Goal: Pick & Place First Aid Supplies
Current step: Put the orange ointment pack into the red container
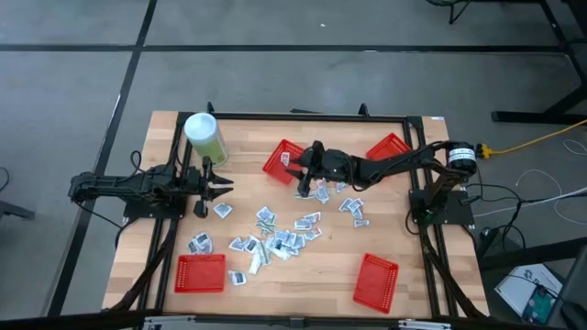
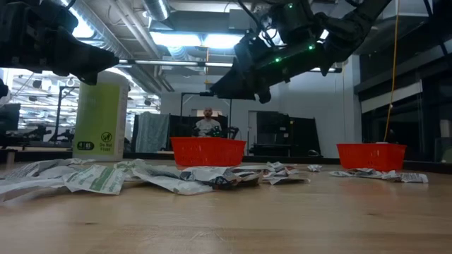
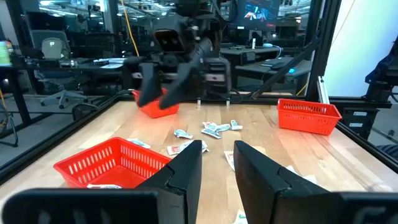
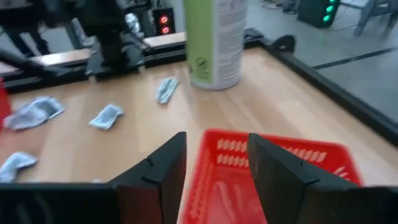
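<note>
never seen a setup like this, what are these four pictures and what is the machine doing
It is a robot with two dark arms at a wooden table, filmed four ways at once: from overhead, from table height, and from a camera on each wrist. Small white first aid packets lie scattered mid-table, with four red mesh baskets around them and a pale-green canister in a far corner. The right gripper hovers open over one basket, holding nothing. The left gripper waits by the canister, fingers apart and empty.

No legible text (canister (image 2: 101, 116) print blurred)
</note>
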Tool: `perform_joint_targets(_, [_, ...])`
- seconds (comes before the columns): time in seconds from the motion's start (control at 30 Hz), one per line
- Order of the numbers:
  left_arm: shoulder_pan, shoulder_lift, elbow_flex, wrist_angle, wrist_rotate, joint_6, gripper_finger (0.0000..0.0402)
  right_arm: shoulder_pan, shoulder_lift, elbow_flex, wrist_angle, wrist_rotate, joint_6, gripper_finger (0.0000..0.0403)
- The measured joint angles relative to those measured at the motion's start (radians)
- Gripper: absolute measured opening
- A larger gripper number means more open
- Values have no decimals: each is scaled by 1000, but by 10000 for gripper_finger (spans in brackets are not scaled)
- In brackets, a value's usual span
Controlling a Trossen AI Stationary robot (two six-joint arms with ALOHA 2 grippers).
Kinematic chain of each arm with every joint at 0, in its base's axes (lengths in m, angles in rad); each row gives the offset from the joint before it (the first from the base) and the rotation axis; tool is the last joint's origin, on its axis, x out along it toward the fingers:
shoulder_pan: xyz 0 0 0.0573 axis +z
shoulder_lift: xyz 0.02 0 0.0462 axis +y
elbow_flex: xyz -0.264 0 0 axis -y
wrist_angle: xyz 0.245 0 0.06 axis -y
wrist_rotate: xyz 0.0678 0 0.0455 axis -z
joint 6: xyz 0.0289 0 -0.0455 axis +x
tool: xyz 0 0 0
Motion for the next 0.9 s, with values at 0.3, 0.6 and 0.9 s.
perform_joint_targets(0.3, [0,0,0,0,0,0,88,101,0,0,-189,0,1,165])
perform_joint_targets(0.6, [0,0,0,0,0,0,88,203,0,0,-409,-23,15,165])
perform_joint_targets(0.9, [0,0,0,0,0,0,88,262,0,0,-588,-36,53,165])
